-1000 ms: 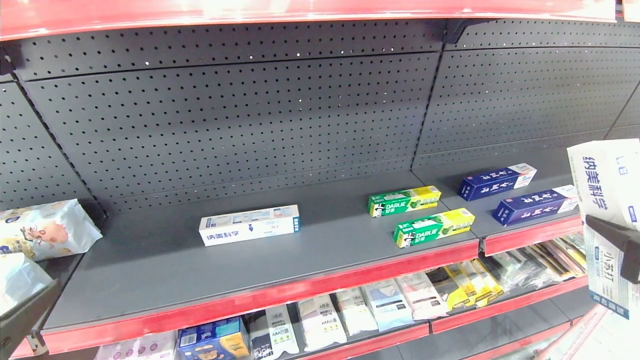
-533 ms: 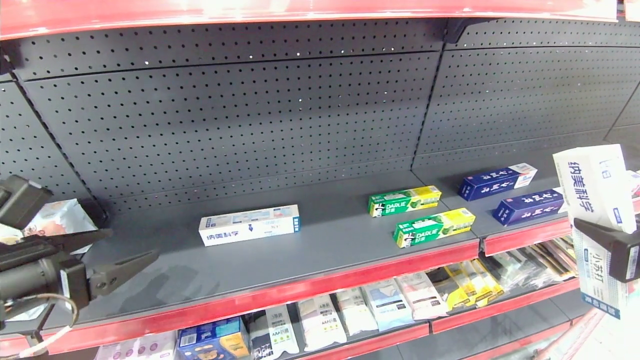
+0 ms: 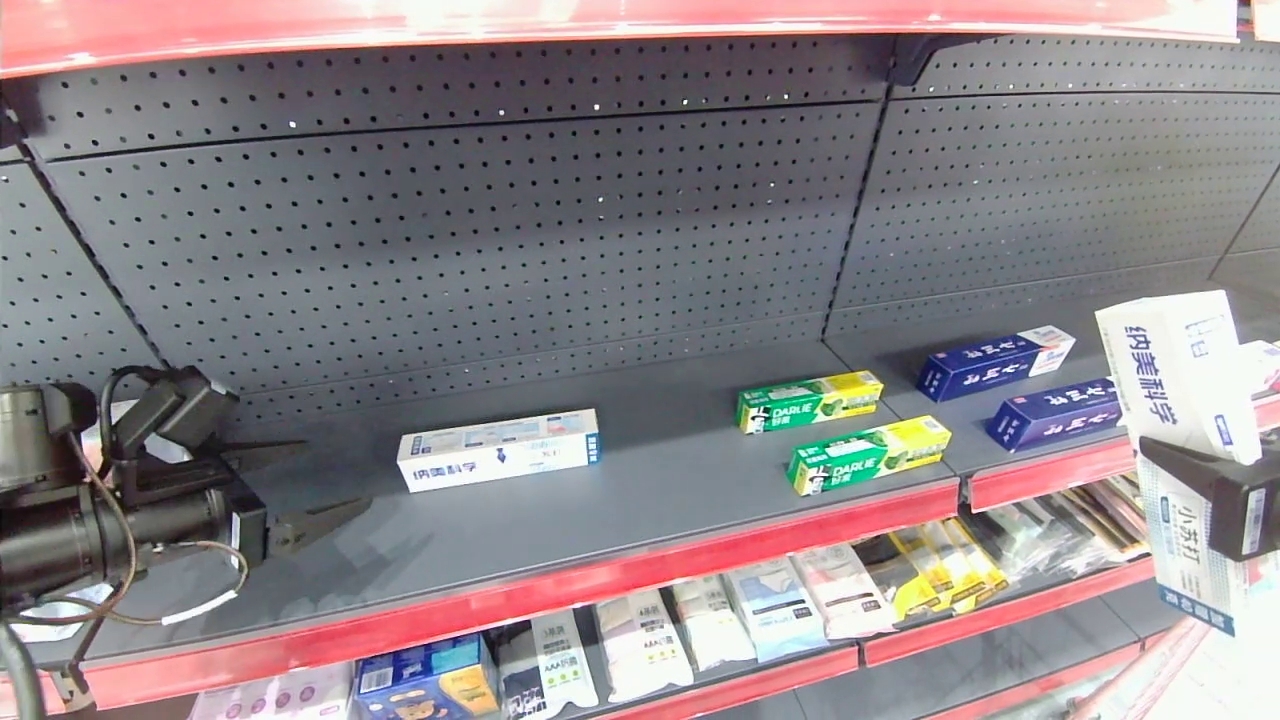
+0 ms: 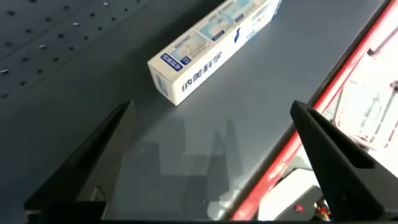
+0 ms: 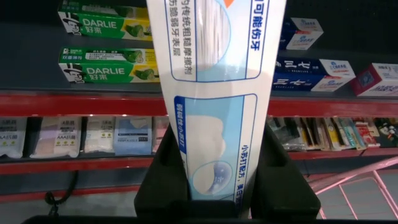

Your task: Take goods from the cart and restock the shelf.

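While in right pincer (image 5: 219, 168), slim cardboard box (image 5: 214, 74)

Head camera overlooks shelf (image 3: 650, 480); both wrist cameras close, facing it.

Open stretch of shelf (image 3: 660, 480) running between white box (image 3: 497, 450) at left-centre and green boxes (image 3: 868, 455) to the right, bare board lying nearer than the white box, blue boxes (image 3: 1050, 413) crowding the right end
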Motion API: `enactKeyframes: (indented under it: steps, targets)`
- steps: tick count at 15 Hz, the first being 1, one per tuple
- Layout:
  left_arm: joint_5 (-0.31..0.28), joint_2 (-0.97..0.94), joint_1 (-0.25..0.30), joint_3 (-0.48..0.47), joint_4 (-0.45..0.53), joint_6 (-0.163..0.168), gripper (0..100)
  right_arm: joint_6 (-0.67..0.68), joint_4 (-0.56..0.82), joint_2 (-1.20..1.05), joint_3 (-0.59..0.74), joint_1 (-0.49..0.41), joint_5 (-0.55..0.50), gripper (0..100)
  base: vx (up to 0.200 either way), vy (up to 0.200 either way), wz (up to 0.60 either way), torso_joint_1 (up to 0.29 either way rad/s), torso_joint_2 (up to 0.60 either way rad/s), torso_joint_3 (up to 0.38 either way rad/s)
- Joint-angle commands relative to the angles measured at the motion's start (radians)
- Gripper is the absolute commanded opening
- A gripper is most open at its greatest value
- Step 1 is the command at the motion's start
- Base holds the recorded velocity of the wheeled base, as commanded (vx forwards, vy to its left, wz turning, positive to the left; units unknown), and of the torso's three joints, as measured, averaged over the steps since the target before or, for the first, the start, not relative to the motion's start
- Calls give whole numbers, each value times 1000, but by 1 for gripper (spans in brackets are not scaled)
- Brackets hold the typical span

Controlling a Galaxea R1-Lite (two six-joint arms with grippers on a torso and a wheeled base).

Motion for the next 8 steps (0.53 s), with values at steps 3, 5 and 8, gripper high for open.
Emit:
enactKeyframes:
  steps: [3,5,8]
  targets:
    - [-66,165,8,-48,-59,27,100,-4,2,2,10,-1,-3,0,0,0,0,0,0,0]
    - [-79,219,9,-77,-83,59,100,-4,2,1,15,-2,-4,0,0,0,0,0,0,0]
    - [-115,239,9,-102,-80,68,100,-4,2,2,19,-2,-4,0,0,0,0,0,0,0]
